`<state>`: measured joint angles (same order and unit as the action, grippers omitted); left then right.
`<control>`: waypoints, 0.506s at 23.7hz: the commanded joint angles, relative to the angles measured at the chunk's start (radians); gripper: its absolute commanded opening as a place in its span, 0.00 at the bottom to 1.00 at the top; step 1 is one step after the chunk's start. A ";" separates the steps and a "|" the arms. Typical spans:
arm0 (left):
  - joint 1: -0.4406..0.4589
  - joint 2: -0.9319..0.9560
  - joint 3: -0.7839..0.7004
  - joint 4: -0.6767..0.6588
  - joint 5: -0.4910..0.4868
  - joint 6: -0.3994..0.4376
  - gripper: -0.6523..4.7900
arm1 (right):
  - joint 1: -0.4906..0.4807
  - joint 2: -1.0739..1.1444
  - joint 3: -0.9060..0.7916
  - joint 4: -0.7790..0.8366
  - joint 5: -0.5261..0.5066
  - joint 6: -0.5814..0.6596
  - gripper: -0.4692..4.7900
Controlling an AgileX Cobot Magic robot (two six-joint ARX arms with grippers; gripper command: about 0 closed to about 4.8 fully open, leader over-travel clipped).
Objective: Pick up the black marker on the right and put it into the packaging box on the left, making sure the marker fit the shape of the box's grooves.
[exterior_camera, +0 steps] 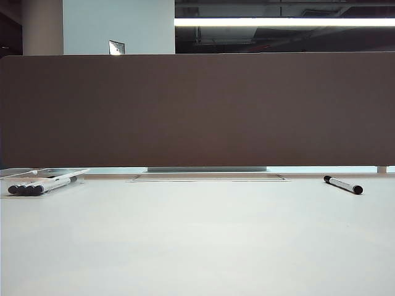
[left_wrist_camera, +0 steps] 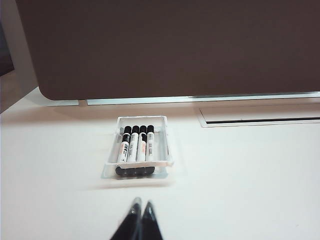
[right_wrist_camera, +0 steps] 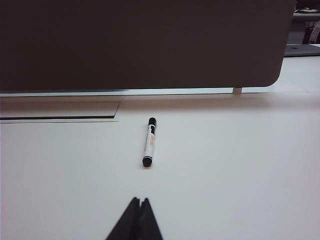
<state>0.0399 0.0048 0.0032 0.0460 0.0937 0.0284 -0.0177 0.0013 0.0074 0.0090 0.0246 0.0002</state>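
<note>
Jaws on both arms are clenched and empty: the right gripper (right_wrist_camera: 139,201) hangs short of the black marker (right_wrist_camera: 149,141), and the left gripper (left_wrist_camera: 142,204) hangs short of the packaging box (left_wrist_camera: 168,141). The black marker lies flat and alone on the worktop (exterior_camera: 197,240) at the right, well apart from the box at the far left. Expect a light, rigid, smooth round barrel that can roll or slip; take hold across the white mid-barrel, jaws square to its length. The box looks thin and light, likely to slide if pushed. Four markers (left_wrist_camera: 136,147) already lie in it side by side; one groove beside them appears free.
</note>
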 commanded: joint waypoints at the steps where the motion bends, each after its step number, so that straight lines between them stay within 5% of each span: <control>1: 0.002 0.001 0.000 0.006 0.000 -0.003 0.11 | 0.000 -0.002 -0.006 0.018 0.001 0.003 0.08; 6: 0.002 0.001 0.000 0.010 0.000 -0.004 0.11 | 0.000 -0.002 -0.005 0.018 0.000 0.003 0.08; 12: 0.001 0.001 0.087 0.068 0.000 -0.142 0.11 | -0.001 0.030 0.146 -0.037 0.082 0.053 0.08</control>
<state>0.0399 0.0055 0.0719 0.0898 0.0937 -0.0887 -0.0177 0.0177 0.1356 -0.0208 0.0761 0.0433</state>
